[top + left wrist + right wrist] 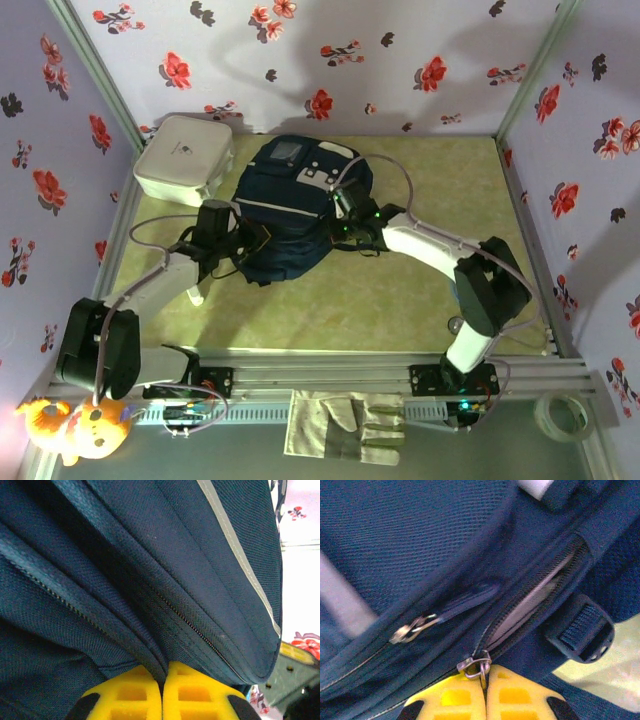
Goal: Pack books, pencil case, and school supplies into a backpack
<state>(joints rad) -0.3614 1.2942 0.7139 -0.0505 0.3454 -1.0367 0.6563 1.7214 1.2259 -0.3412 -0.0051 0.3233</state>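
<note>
The navy backpack point(290, 200) lies flat in the middle of the table, grey patches facing up. My left gripper point(262, 238) is at its near left edge, yellow fingers point(135, 695) shut on a fold of the backpack fabric point(150, 555) beside a closed zip. My right gripper point(345, 212) is on the bag's right side, shut on a metal zipper pull point(481, 667). Above that pull the zip gapes and a pale surface point(530, 605) shows inside. A second zipper pull point(410, 629) lies to the left. The books and the pencil case are hidden.
A white square box point(185, 158) stands at the back left, close to the backpack. A buckle strap point(582, 635) hangs at the bag's right. Off the table's front lie a work glove point(350, 425), a tape roll point(562, 415) and an orange plush toy point(80, 428).
</note>
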